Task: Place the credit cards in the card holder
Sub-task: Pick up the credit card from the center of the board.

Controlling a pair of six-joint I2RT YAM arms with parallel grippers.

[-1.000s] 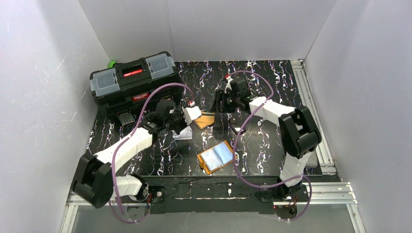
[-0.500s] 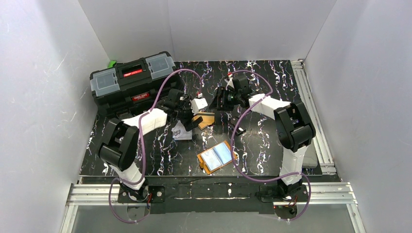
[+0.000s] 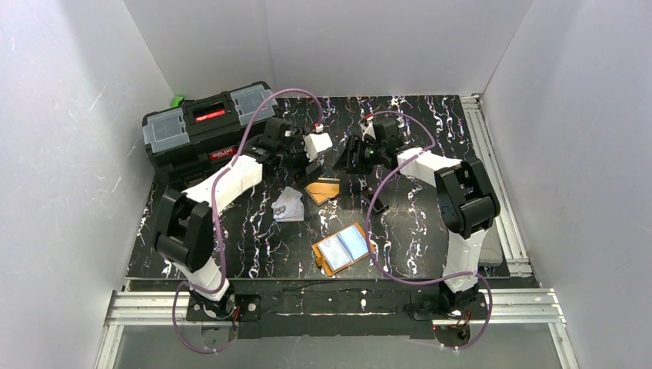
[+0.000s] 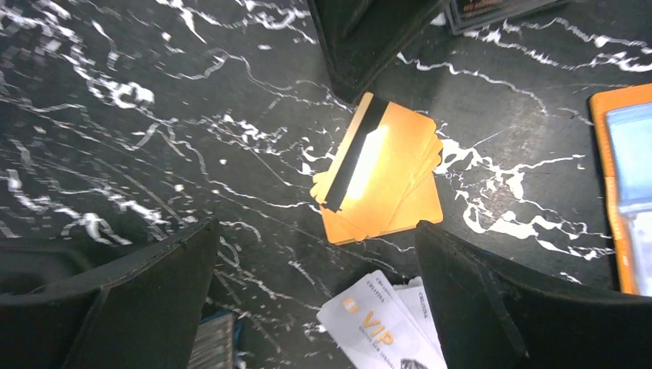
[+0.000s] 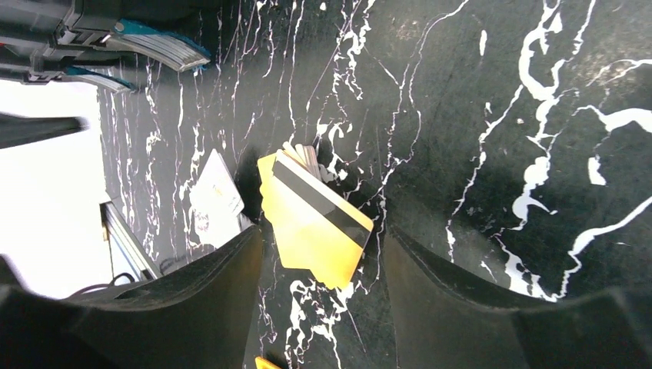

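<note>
The white cards [image 3: 288, 204] are fanned left of centre on the table [image 3: 430, 123]. The left hand [image 4: 315, 238] is held wide open and empty above the orange cards [image 3: 324, 189], which are stacked stripe-up with their long axis roughly left to right. Nearer, the card holder [image 3: 344, 248] is laid open, sleeves up, angled near-left to far-right. The right hand [image 5: 323, 231] is held partly open, gripping nothing, over the same stack. Both arms are stretched far forward.
</note>
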